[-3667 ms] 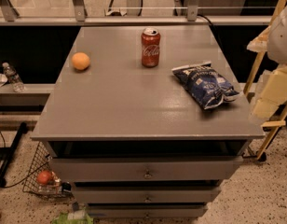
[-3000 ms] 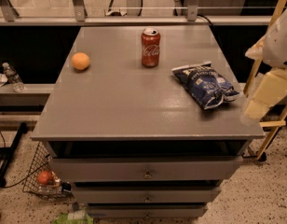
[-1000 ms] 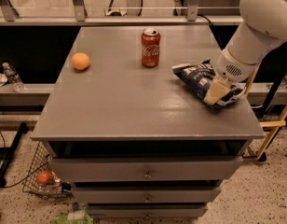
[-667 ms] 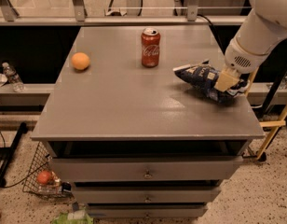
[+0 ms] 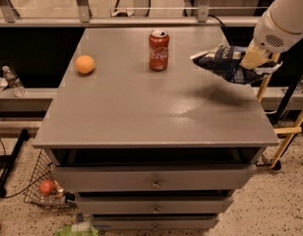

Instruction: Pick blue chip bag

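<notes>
Your claw (image 5: 254, 59), at the frame's upper right, is clamping the right end of the crinkled navy-blue foil chip bag (image 5: 223, 63), which is hanging above the grey table (image 5: 141, 112); it's likely handling light, soft, slippery.

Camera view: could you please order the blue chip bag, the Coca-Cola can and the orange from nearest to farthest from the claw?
The claw is over the right edge of the table.
1. blue chip bag: in its grip, held above the table's right side.
2. Coca-Cola can: upright, back centre.
3. orange: far left.
</notes>
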Robot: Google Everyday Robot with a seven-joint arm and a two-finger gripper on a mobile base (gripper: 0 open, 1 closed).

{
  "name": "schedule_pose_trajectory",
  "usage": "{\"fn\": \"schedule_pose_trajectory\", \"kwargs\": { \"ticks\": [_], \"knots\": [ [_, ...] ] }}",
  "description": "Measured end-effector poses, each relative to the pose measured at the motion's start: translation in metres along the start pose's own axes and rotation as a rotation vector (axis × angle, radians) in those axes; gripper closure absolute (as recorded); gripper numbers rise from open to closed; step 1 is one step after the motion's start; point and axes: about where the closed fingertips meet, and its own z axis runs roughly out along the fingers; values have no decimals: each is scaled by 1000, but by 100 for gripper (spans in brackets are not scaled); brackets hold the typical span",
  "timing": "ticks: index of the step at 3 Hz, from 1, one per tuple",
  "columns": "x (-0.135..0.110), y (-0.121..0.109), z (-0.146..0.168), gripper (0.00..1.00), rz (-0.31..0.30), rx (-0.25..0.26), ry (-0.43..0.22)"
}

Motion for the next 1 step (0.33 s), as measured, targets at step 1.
{"fn": "schedule_pose_trajectory", "kwargs": {
  "ticks": [1],
  "knots": [
    [-3, -12, -10, 100, -7, 32, -26]
  ]
}}
